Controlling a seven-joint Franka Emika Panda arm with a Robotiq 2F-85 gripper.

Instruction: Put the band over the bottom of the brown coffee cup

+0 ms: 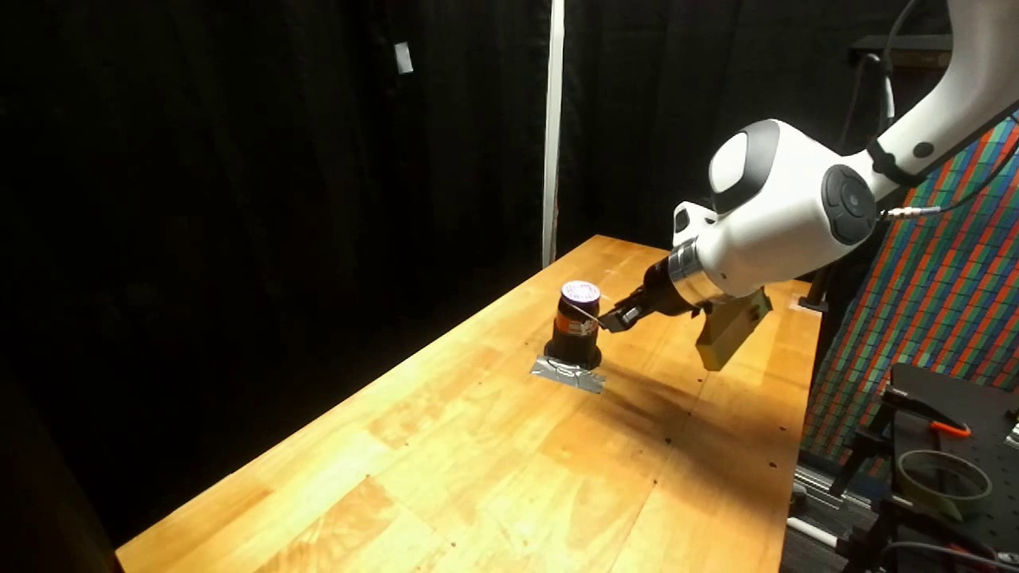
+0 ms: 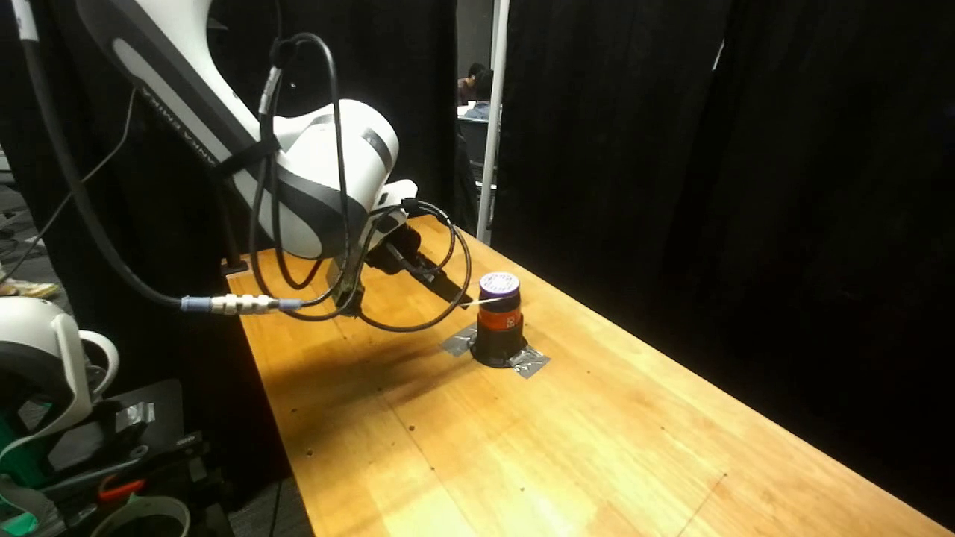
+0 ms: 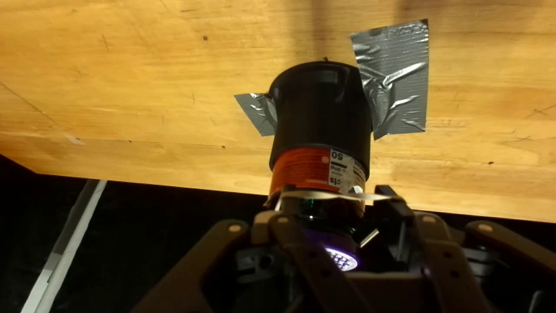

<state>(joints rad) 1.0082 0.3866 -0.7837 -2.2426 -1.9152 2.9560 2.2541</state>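
Note:
The brown coffee cup point(image 1: 578, 325) is a dark cylinder with an orange label and a white-and-purple end facing up. It stands upright in a black holder point(image 1: 567, 350) and also shows in an exterior view point(image 2: 500, 319) and the wrist view point(image 3: 312, 169). A thin pale band point(image 3: 330, 195) is stretched between my gripper's point(image 3: 337, 198) spread fingertips, across the cup's near side. Strands of the band point(image 2: 483, 301) cross the cup below its purple end in both exterior views. I cannot tell whether it circles the cup fully. My gripper point(image 1: 614, 318) is tilted beside the cup's upper part.
Grey tape point(image 3: 397, 82) fixes the holder to the wooden table point(image 1: 509, 469). The table's far edge runs close behind the cup, with a dark curtain point(image 1: 279, 199) beyond. Looped cables point(image 2: 455, 246) hang from the arm near the gripper. A side stand holds a tape roll point(image 1: 943, 481).

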